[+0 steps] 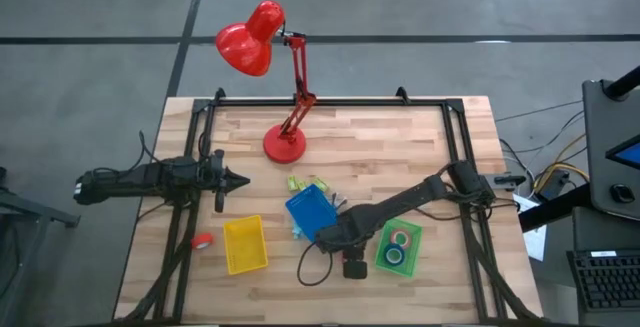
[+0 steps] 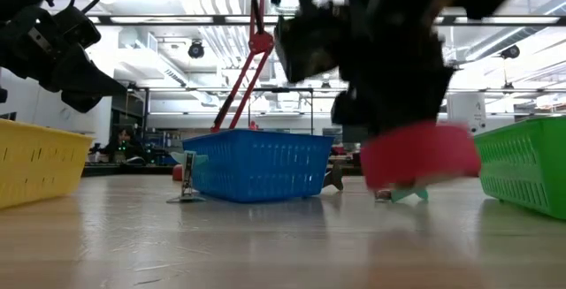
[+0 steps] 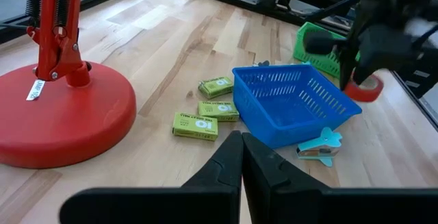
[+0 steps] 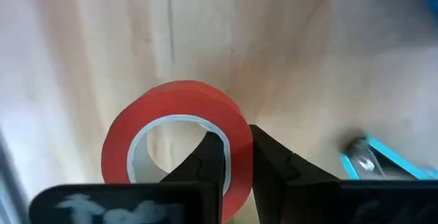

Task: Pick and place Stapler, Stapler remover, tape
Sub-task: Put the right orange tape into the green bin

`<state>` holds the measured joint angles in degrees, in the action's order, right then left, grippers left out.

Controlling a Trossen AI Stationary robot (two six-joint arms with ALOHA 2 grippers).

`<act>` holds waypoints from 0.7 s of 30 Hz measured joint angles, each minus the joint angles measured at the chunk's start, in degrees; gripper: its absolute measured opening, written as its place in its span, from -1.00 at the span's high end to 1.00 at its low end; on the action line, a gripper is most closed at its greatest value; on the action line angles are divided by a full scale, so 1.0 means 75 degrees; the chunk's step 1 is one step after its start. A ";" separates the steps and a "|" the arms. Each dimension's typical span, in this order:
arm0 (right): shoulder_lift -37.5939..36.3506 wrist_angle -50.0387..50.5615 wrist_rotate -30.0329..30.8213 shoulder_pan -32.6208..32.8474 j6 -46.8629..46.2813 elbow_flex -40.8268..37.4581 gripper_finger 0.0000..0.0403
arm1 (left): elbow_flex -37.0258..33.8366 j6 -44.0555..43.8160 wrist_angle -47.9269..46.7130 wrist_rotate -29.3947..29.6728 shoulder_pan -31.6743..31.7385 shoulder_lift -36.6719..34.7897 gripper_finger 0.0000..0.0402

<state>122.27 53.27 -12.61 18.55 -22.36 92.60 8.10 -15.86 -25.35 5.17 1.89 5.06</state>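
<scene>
My right gripper (image 4: 236, 157) reaches in from the table's right and is shut on a red-rimmed tape roll (image 4: 174, 138), just in front of the blue tray (image 1: 310, 212). The low view shows this roll (image 2: 416, 152) off the table. A teal staple remover (image 3: 318, 147) lies on the wood beside the blue tray. Two more tape rolls sit in the green tray (image 1: 398, 249), and another red roll (image 1: 203, 241) lies on the table left of the yellow tray (image 1: 245, 244). My left gripper (image 3: 241, 148) hovers shut over the table's left side. No stapler is in view. My right gripper holds the red tape roll by its ring wall (image 4: 233, 138), with one finger (image 4: 209, 159) inside the hole and the other finger (image 4: 274, 162) outside. The fingers come from above, pointing down. The roll (image 2: 416, 152) lies roughly flat in the hold, lifted clear of the table.
A red desk lamp stands with its round base (image 1: 285, 143) at the table's far middle. Three green staple boxes (image 3: 205, 111) lie between the lamp base and the blue tray. A cable loops from my right arm's wrist, above the wood.
</scene>
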 joint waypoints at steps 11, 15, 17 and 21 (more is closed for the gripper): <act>-0.1322 0.1574 0.1030 0.0029 -0.0985 0.0168 0.80 | 0.0000 -0.0002 -0.0002 0.0002 0.0000 -0.0003 0.96; -0.2220 0.1601 0.1420 0.0082 -0.1725 -0.0479 0.79 | 0.0000 0.0000 -0.0003 0.0003 0.0000 -0.0003 0.96; -0.2699 0.1605 0.1522 0.0099 -0.2113 -0.0823 0.79 | 0.0000 -0.0003 -0.0003 0.0001 0.0000 -0.0003 0.96; -0.3493 0.1616 0.1539 0.0133 -0.2784 -0.1707 0.78 | 0.0000 -0.0002 -0.0006 0.0003 0.0000 -0.0003 0.96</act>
<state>96.07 65.39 -1.06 19.54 -43.24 79.80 8.10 -15.87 -25.39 5.19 1.89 5.04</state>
